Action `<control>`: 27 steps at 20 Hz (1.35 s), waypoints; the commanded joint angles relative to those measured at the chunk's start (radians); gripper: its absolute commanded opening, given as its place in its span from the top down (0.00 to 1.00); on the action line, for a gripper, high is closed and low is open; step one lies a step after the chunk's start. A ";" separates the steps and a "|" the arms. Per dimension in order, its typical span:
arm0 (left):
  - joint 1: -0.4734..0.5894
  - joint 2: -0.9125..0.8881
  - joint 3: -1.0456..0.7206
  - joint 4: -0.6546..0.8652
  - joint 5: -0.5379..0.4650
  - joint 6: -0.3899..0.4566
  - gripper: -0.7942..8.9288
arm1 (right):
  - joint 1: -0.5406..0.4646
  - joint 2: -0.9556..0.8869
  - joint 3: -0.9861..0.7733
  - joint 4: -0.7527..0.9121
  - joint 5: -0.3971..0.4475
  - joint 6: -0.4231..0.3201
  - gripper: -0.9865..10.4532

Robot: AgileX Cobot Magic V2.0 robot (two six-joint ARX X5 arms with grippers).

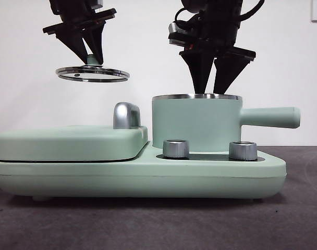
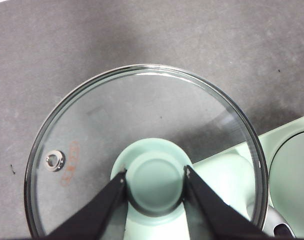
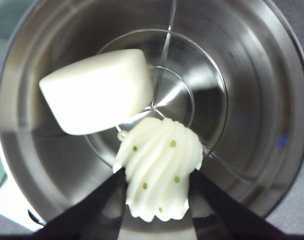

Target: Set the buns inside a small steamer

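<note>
Front view: steel rim hides both buns inside the small steamer (image 1: 196, 123).
Right gripper (image 3: 157, 187) is part open around the ridged bun (image 3: 159, 170); left gripper (image 2: 156, 177) grips the glass lid (image 2: 142, 150) by its knob above the dark table (image 1: 158, 224).

- The left tool (image 1: 90, 54) is matte black, with two wedge-shaped jaws that taper to narrow tips below a flat black crossbar.
- The right tool (image 1: 217, 86) has the same black build: two long triangular jaws under a wide flat crossbar.
- Above the right tool's crossbar sits a boxy black wrist block with a grey metallic part on its side and black cables looping over it.
- In both wrist views the jaws show as plain, smooth black blades, with small pale specks at the tips of the left tool's pair.
</note>
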 commanded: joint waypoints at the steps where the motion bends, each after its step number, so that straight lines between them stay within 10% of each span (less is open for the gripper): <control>1: -0.005 0.015 0.043 0.022 0.003 -0.004 0.90 | 0.003 0.037 0.021 0.004 0.001 -0.010 0.75; 27: -0.018 0.015 0.043 0.017 0.004 -0.008 0.90 | 0.000 -0.053 0.275 -0.183 -0.001 0.020 0.60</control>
